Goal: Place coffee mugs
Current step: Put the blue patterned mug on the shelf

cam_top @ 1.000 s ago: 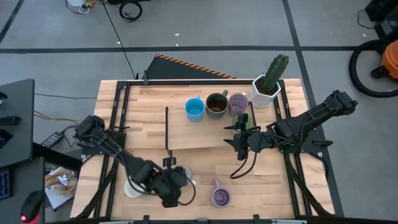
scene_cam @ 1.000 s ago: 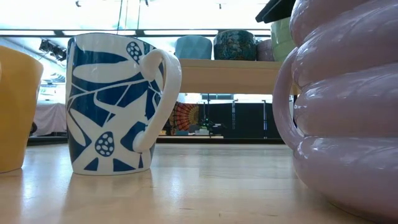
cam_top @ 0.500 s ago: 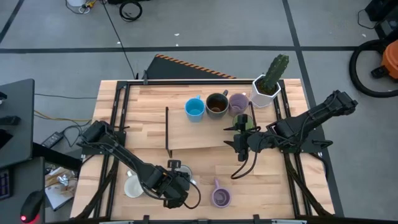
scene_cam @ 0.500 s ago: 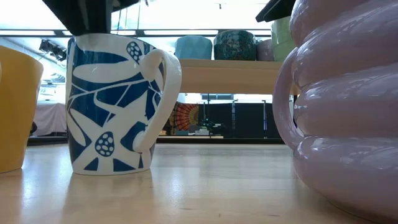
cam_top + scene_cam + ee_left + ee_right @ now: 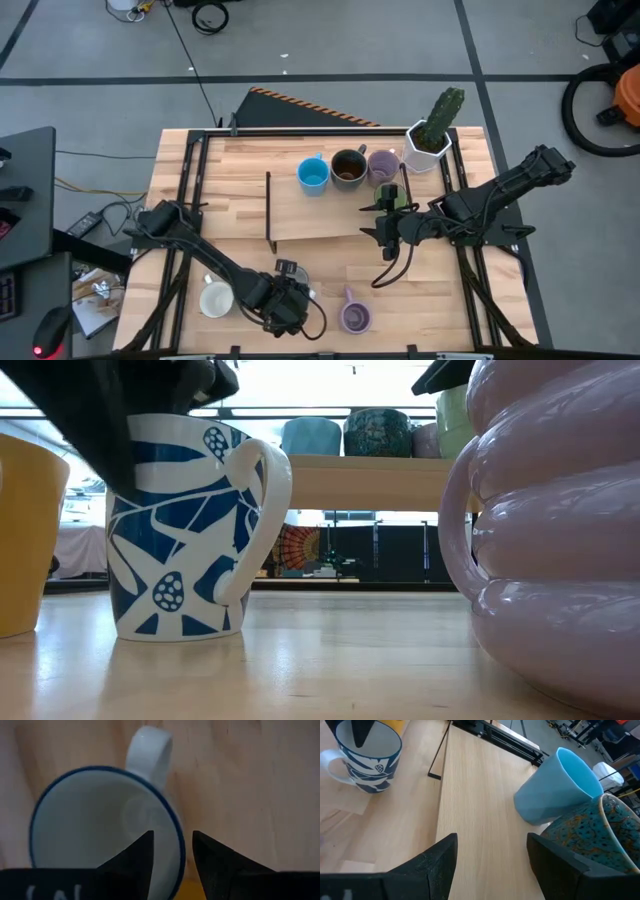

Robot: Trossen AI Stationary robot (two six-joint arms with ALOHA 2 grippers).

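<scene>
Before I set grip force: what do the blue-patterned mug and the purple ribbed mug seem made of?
Blue-patterned mug: probably glazed ceramic; smooth, faintly shiny white body with painted blue leaves, thick handle. Purple mug: also likely glazed ceramic; very glossy, window reflections streak its ribs. Both look hard and slippery.

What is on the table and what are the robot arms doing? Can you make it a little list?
left tool: straddling the rim of the blue-and-white patterned mug, one finger inside, one outside
right tool: open, waiting over the table's middle
shelf row: blue mug, dark teal speckled mug, purple mug
beside the row: white cactus pot
front edge: ridged purple mug, white mug
</scene>
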